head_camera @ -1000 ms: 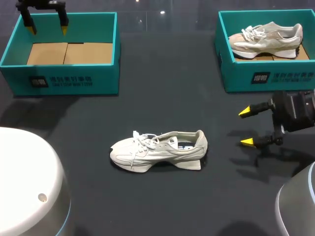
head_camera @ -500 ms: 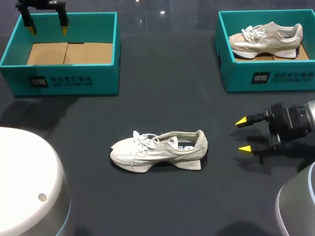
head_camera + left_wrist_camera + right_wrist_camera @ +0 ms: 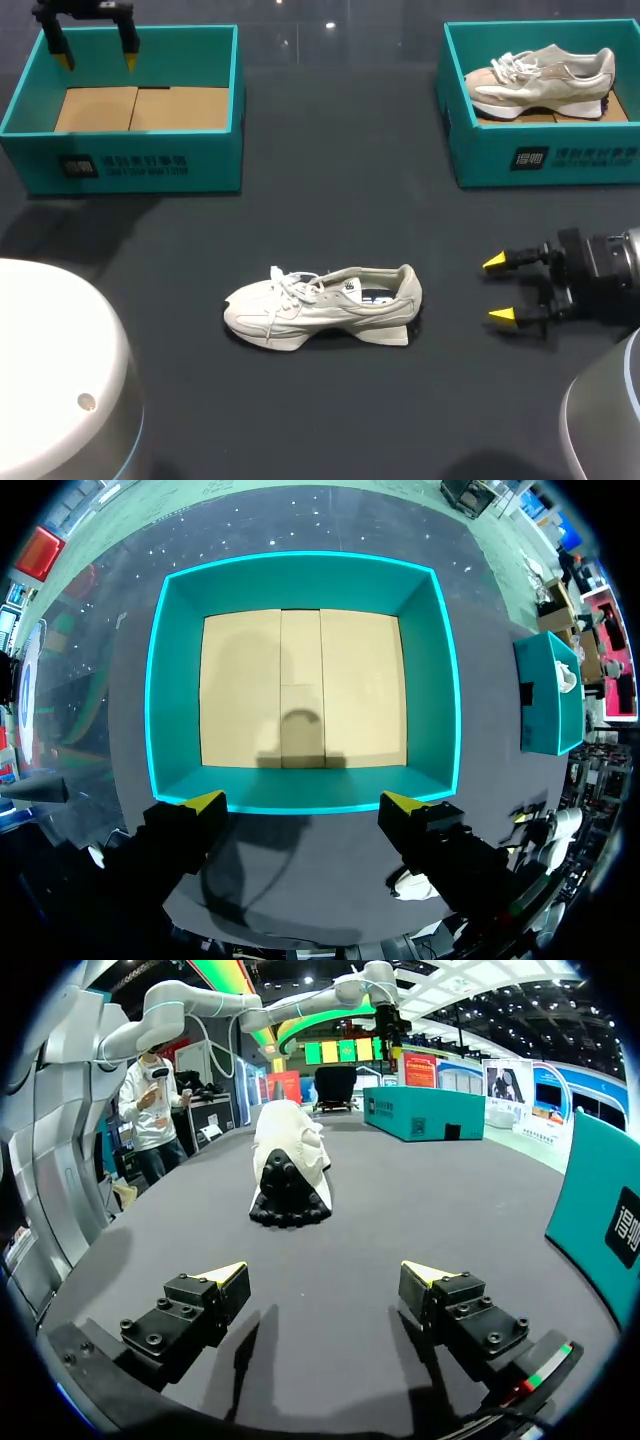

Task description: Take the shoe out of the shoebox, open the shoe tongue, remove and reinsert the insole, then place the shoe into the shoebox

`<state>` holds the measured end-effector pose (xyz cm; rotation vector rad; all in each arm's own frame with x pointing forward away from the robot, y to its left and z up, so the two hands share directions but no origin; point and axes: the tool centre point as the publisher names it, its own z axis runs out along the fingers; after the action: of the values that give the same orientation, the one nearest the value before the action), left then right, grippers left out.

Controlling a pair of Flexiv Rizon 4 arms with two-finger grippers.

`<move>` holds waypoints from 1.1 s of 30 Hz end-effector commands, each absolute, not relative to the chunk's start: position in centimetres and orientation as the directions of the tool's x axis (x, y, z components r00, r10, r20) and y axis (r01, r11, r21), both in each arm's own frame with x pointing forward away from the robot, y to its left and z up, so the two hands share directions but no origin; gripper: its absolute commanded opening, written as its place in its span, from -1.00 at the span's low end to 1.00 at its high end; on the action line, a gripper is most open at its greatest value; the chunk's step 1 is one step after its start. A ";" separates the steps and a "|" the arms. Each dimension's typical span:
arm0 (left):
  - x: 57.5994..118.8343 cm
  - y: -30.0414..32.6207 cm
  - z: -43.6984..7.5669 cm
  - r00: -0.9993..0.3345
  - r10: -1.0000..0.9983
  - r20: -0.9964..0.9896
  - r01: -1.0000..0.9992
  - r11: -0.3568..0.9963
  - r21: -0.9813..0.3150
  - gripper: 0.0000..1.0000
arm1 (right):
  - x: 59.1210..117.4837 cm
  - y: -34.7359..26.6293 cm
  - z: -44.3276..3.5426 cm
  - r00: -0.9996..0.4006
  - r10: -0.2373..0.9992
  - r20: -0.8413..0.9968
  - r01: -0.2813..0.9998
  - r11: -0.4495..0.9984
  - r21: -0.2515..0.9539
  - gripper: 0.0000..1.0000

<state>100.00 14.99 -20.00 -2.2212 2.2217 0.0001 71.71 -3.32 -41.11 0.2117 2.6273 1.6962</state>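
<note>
A white sneaker (image 3: 322, 305) lies on its sole in the middle of the dark table, toe to the left; the right wrist view shows its heel (image 3: 289, 1163) straight ahead of the fingers. My right gripper (image 3: 499, 290) hovers low to the right of that heel, open and empty, a gap away from it. Over the back-left teal shoebox (image 3: 130, 105) hangs my left gripper (image 3: 95, 55), also open and empty. The left wrist view looks down into this shoebox (image 3: 302, 685), which holds only its cardboard floor. My left gripper (image 3: 303, 802) sits above the box's near wall.
A second teal shoebox (image 3: 540, 155) at the back right holds a beige sneaker (image 3: 545, 80). Its wall (image 3: 610, 1210) stands close beside my right gripper. Bare tabletop surrounds the white sneaker.
My right gripper has dropped lower, its fingers levelling toward the sneaker's heel. The left arm and the sneaker have stayed put.
</note>
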 end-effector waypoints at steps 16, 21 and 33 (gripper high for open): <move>100.0 15.0 -20.0 0.000 -1.000 0.000 -1.000 0.000 0.000 1.00 | 70.1 -0.7 -40.5 -0.979 0.174 0.110 0.168 0.363 0.917 1.00; 100.0 15.0 -20.0 0.000 -1.000 0.000 -1.000 0.000 0.000 1.00 | 69.6 0.7 -40.2 -0.973 0.196 0.119 0.185 0.363 0.913 1.00; 100.0 15.0 -20.0 0.000 -1.000 0.000 -1.000 0.000 0.000 1.00 | 69.0 3.9 -39.8 -0.983 0.171 0.068 0.121 0.322 0.939 1.00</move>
<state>100.00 14.99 -20.01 -2.2212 2.2217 0.0001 69.08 3.15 -39.52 0.2750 2.5251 1.7855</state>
